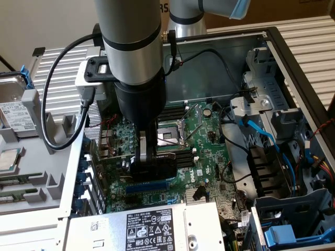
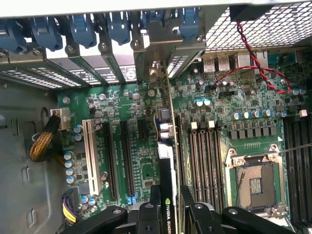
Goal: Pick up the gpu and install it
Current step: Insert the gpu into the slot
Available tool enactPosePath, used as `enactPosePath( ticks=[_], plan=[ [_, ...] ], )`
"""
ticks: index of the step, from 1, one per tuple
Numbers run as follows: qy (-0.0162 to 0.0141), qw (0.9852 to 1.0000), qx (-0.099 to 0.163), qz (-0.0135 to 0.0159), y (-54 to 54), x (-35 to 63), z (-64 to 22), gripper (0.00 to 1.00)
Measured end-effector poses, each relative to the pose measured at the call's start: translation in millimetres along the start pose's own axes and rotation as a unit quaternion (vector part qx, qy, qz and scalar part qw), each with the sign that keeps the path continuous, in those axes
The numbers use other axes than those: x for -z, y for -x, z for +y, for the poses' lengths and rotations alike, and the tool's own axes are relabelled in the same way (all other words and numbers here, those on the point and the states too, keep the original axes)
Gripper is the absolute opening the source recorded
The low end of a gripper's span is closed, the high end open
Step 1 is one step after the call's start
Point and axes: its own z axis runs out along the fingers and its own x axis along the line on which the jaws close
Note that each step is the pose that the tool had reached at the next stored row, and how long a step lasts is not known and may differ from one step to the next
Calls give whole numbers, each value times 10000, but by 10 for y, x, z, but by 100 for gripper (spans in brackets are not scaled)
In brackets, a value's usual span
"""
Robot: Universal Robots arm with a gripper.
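The gripper (image 2: 170, 197) is clamped on the gpu (image 1: 154, 170). Its fingers (image 2: 155, 200) press on both faces of the card, which stands on edge. In the exterior view the card is at the centre of the frame, low over the motherboard (image 1: 209, 141). It is just above the blue slot (image 1: 148, 185) and beside the CPU socket (image 1: 168, 137). The case (image 1: 272, 39) lies open around them.

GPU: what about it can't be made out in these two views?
1. Exterior view: the gpu is mostly covered by the arm; its lower edge is hidden.
2. Wrist view: held in the tool, the gpu shows edge-on, so its faces and connector are hidden. Whether it sits in a slot of the motherboard cannot be told.
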Motion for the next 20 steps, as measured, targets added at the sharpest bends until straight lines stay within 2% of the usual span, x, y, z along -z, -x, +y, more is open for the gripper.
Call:
enactPosePath(
  ticks=[20],
  plan=[
    [0,10000,0,0,0,-17,-14,26]
  ],
)
